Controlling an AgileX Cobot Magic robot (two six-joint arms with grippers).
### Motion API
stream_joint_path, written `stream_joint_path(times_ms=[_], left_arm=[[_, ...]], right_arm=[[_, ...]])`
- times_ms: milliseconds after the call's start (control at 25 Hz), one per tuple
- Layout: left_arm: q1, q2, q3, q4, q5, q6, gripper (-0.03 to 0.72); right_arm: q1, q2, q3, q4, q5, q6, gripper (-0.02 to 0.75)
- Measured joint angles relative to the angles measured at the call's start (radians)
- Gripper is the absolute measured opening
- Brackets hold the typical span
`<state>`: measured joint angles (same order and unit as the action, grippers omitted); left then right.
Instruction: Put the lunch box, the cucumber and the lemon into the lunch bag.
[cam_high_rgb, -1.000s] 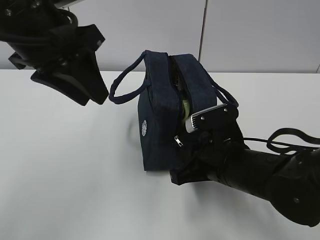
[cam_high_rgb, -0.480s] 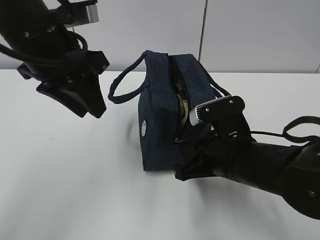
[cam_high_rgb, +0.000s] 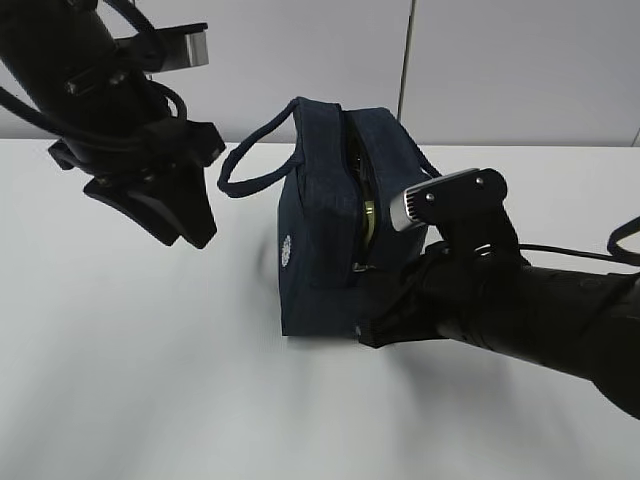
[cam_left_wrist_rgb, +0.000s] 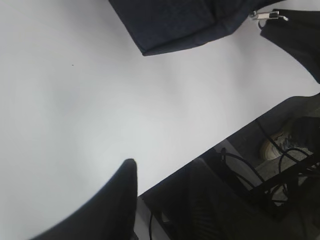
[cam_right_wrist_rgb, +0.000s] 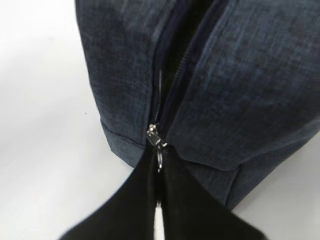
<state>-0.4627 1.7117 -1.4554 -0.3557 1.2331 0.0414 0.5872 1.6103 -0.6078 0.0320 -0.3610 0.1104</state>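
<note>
The navy lunch bag (cam_high_rgb: 320, 250) stands upright mid-table, its zipper partly open along the top and down the near end. My right gripper (cam_high_rgb: 372, 300) is low at that near end, shut on the metal zipper ring pull (cam_right_wrist_rgb: 159, 150). In the right wrist view the bag's fabric (cam_right_wrist_rgb: 250, 75) fills much of the frame. A yellow-green sliver (cam_high_rgb: 368, 215) shows in the gap; I cannot tell what it is. The lunch box, cucumber and lemon are otherwise hidden. My left gripper (cam_high_rgb: 195, 225) hangs open and empty above the table, left of the bag.
A loop handle (cam_high_rgb: 250, 170) sticks out from the bag toward the left arm. The white table (cam_high_rgb: 150, 350) is bare to the left and front. In the left wrist view the table's front edge (cam_left_wrist_rgb: 210, 145) drops to a floor with cables.
The left arm has sunk lower and a little toward the bag. The right arm has swung its wrist up and to the right, keeping its hold on the zipper pull.
</note>
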Motion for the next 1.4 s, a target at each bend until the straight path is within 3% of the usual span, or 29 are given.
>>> stream_joint_path(times_ms=[480, 880, 1160, 1400], left_arm=[[0.0, 0.009, 0.0, 0.0, 0.0, 0.033, 0.239], [0.0, 0.01, 0.0, 0.0, -0.001, 0.037, 0.247], [-0.061, 0.01, 0.0, 0.0, -0.001, 0.05, 0.286], [-0.073, 0.01, 0.0, 0.004, -0.004, 0.054, 0.29]], right_arm=[[0.0, -0.079, -0.009, -0.013, 0.035, -0.015, 0.0], [0.0, -0.102, -0.125, -0.032, 0.151, -0.041, 0.0], [0.0, -0.103, -0.192, -0.039, 0.197, -0.064, 0.0], [0.0, -0.121, -0.198, -0.039, 0.297, -0.065, 0.0]])
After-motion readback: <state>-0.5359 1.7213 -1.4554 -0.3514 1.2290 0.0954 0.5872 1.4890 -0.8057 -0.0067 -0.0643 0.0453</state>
